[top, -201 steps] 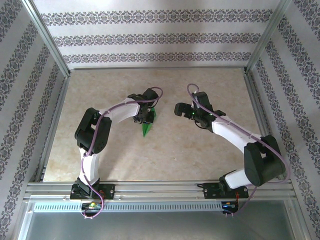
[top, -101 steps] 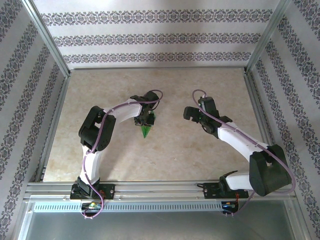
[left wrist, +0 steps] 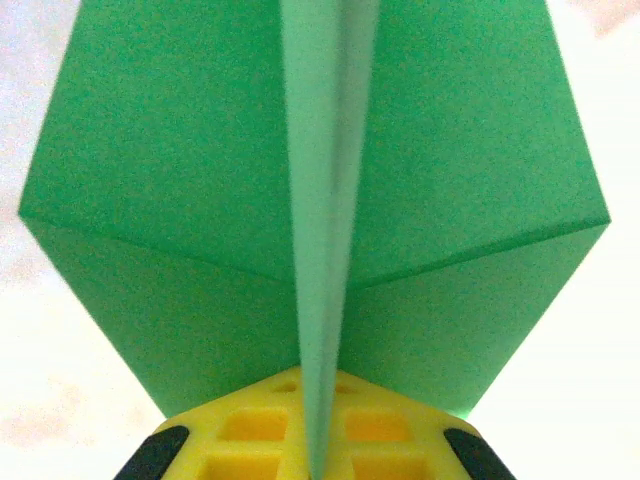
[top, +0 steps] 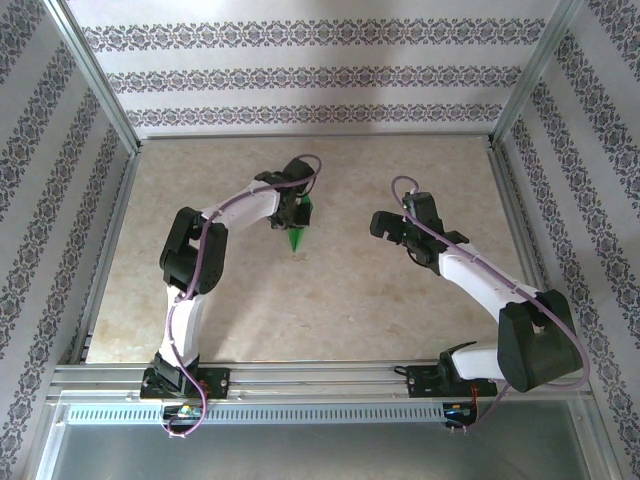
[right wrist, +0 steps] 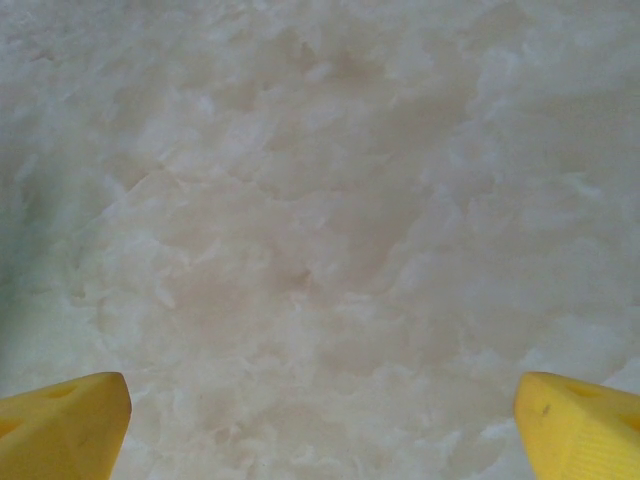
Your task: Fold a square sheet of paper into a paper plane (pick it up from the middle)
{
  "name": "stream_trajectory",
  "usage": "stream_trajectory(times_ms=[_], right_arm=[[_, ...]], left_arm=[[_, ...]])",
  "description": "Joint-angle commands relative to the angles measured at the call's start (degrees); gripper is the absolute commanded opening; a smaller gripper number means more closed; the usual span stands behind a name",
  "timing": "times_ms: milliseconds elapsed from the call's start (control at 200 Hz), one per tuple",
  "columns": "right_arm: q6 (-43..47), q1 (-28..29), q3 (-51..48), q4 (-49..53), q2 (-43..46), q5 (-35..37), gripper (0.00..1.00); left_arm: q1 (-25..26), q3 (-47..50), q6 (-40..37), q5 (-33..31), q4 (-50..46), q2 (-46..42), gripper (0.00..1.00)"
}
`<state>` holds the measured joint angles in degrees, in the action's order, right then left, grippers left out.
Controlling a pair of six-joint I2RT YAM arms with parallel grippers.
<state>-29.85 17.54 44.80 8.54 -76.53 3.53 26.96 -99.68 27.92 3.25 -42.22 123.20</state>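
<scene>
The left gripper [left wrist: 318, 445] is pinched tight on the paper plane [left wrist: 190, 190]. Its yellow fingers [left wrist: 250, 430] close from either side on the centre crease. From the left wrist, that crease runs straight up between the fingers as a pale ridge. The two green wings spread to left and right of it, each with a slanted fold line across it.

From overhead, the plane [top: 296, 236] hangs just off the near side of that gripper [top: 291, 214]. Its wide end is tucked against the black wrist and its narrow point aims towards the near edge of the surface [top: 340, 320]. It sits over the far half of the surface, a little left of the middle. I cannot tell whether the tip touches down or is held just clear. The left arm arches out from its base at the near left edge and curls round to reach it.

The right gripper [top: 381, 224] is well apart from the plane, over the far half on the right of the middle, and faces left. Its jaws stand wide with nothing between them. The right wrist view shows a yellow fingertip [right wrist: 62, 428] in each lower corner and bare, pale marbled surface [right wrist: 320, 200] below.
</scene>
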Motion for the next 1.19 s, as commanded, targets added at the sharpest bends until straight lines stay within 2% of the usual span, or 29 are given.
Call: stream_trajectory(times_ms=[0, 280, 400, 610, 829, 1189], right_arm=[[-0.7, -0.7, -0.5, -0.3, 1.2, -1.1, 0.98], [-1.6, -1.1, -0.4, -0.3, 1.3, -2.9, 0.98], [-1.9, -1.2, -0.3, -0.4, 1.2, -3.5, 0.98], [-2.4, -1.2, -0.3, -0.7, 0.7, -4.5, 0.98], [-3.1, -1.2, -0.6, -1.1, 0.4, -4.8, 0.98], [-3.4, -1.1, -1.3, -1.0, 1.2, -5.2, 0.98]], left_arm=[[-2.1, -8.9, -1.8, 0.5, -3.9, 5.8, 0.09], [-2.9, -35.0, -0.7, -0.8, -16.6, 21.5, 0.09], [-2.9, -42.1, -1.1, -1.7, -21.4, 25.8, 0.09], [-3.8, -42.6, -1.8, -4.1, -23.8, 26.4, 0.09], [-3.9, -41.9, -2.7, -3.7, -24.3, 27.0, 0.10], [-3.8, -40.7, -3.7, -2.8, -23.7, 28.8, 0.22]])
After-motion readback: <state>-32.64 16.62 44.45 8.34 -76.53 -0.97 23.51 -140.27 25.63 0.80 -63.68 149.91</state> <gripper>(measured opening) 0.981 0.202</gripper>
